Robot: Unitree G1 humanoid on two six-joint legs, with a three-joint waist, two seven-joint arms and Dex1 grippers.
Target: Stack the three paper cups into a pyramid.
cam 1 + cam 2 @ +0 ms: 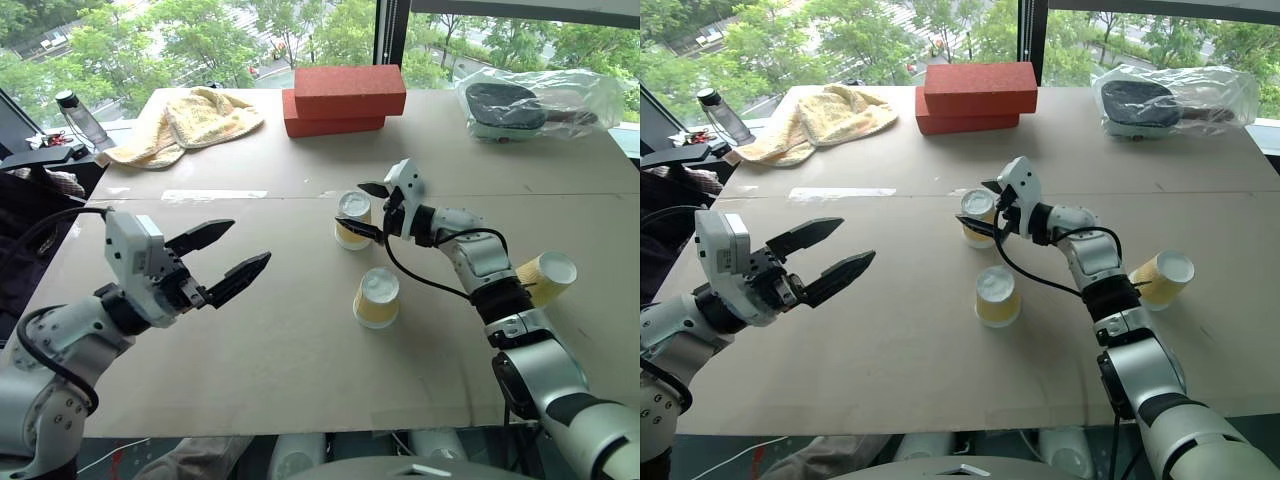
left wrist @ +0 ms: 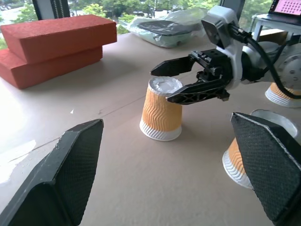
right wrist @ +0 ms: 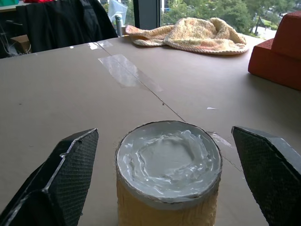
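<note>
Three paper cups sit upside down on the brown worktop [image 1: 300, 370], all apart from each other. The right end effector [image 1: 366, 207] is wide open, and its two black fingers sit on either side of the far cup [image 1: 352, 220] without squeezing it. The middle cup [image 1: 377, 297] stands just below that end effector, nearer the robot. The third cup [image 1: 548, 276] stands by the right arm. The left end effector [image 1: 222, 256] is wide open too, holds nothing, and hangs well apart from the cups.
</note>
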